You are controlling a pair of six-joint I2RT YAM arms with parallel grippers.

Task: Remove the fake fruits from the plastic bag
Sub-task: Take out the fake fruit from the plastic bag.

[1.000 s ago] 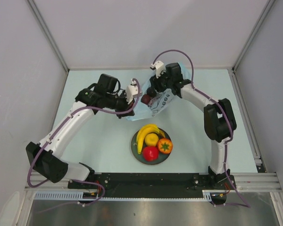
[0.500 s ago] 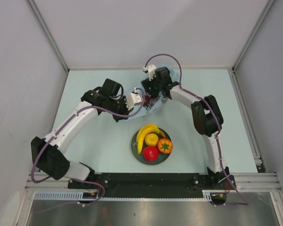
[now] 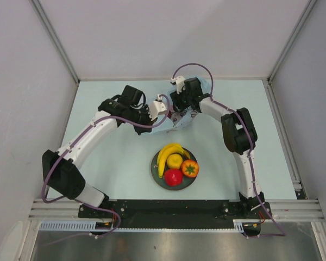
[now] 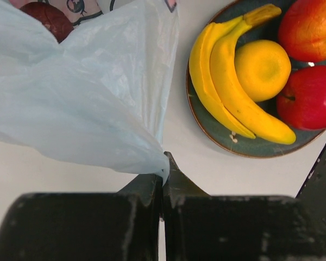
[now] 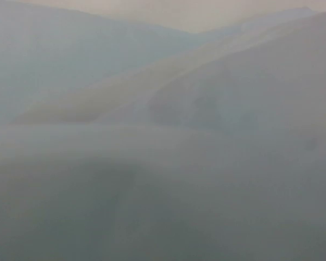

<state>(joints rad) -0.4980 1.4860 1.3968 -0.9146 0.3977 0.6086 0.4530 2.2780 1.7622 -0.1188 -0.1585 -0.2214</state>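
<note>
Left pincer [image 4: 163,166] is pressed together on a gathered fold of the plastic bag [image 4: 81,109], as its wrist view shows: the thin blue film runs down into the seam between the two dark jaws. In the overhead view this arm reaches across to the far middle of the desk [image 3: 125,179], where the bag lies crumpled between the two wrists.

As for the right pincer [image 3: 177,109], I cannot tell whether it is apart or together. From above its tip sits over or inside the bag. Its own camera gives only a grey-blue haze, most likely plastic right against the lens.

Most of the job looks finished. Four fruits sit on the dark round plate [image 3: 155,173], which is near the bag but apart from it, on the side towards the arm bases:
- the banana bunch [image 3: 167,155], curving along the left side of the plate;
- the yellow round fruit [image 3: 175,161], touching the bananas;
- the red apple [image 3: 173,176];
- the orange fruit [image 3: 189,168] with its green top.

Two pieces appear to be left. The dark purple ball [image 4: 46,19] shows at the top of the left wrist view, nestled in the bag beside its printed panel. I cannot say whether it lies fully inside or at the mouth. By my reckoning, getting that ball and the other piece out is all that remains.
</note>
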